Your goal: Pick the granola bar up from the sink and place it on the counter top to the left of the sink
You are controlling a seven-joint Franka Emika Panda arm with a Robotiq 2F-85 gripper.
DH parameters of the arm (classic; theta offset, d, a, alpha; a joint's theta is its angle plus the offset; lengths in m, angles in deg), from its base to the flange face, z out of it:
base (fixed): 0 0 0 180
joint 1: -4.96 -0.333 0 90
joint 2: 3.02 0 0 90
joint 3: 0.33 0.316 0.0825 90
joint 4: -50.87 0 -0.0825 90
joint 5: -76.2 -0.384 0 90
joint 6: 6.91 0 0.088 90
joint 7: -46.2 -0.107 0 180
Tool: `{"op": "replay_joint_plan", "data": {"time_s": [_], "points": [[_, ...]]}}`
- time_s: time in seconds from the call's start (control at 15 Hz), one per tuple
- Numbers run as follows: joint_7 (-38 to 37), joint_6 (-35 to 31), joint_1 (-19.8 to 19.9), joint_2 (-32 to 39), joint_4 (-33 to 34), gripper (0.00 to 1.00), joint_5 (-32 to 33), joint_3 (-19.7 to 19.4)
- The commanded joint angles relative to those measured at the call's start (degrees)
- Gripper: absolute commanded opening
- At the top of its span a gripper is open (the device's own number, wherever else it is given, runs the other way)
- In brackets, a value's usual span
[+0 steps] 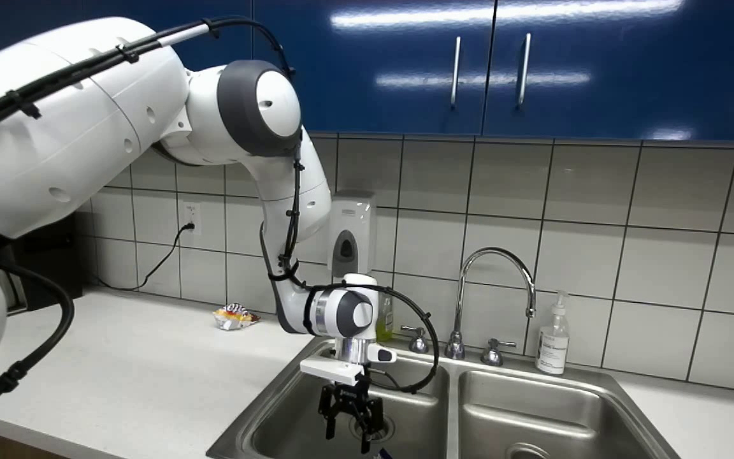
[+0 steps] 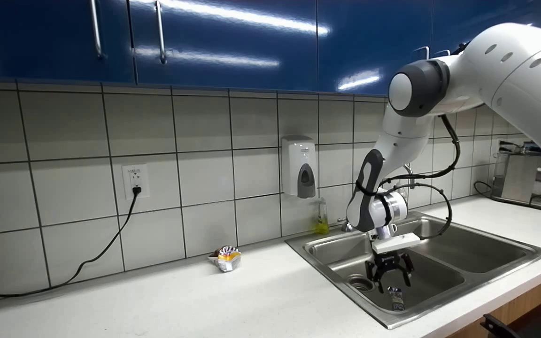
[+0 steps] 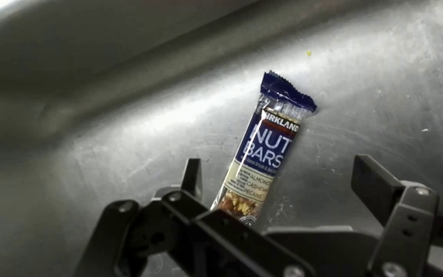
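You have one granola bar (image 3: 265,150), slim, glossy navy with a cream band, lying in the left basin (image 2: 435,279) of the two-basin sink (image 1: 453,414). Your jaws stand spread above it, though how high is hard to judge. One crumpled packet (image 2: 227,259) sits on the worktop (image 2: 204,305).

The granola bar (image 3: 265,150) lies in the sink (image 3: 344,119), claw (image 3: 281,179) spread.

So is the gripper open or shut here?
Open: the gripper has its fingers spread well apart in all three views.
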Motion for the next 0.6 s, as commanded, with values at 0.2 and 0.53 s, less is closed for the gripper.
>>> {"op": "replay_joint_plan", "data": {"time_s": [0.2, 0.53], "points": [[0.14, -1.57, 2.87, 3.22, 3.67, 1.00, -4.86, 1.31], [-1.07, -1.80, 3.94, 5.31, 5.83, 1.00, -8.07, 1.13]]}}
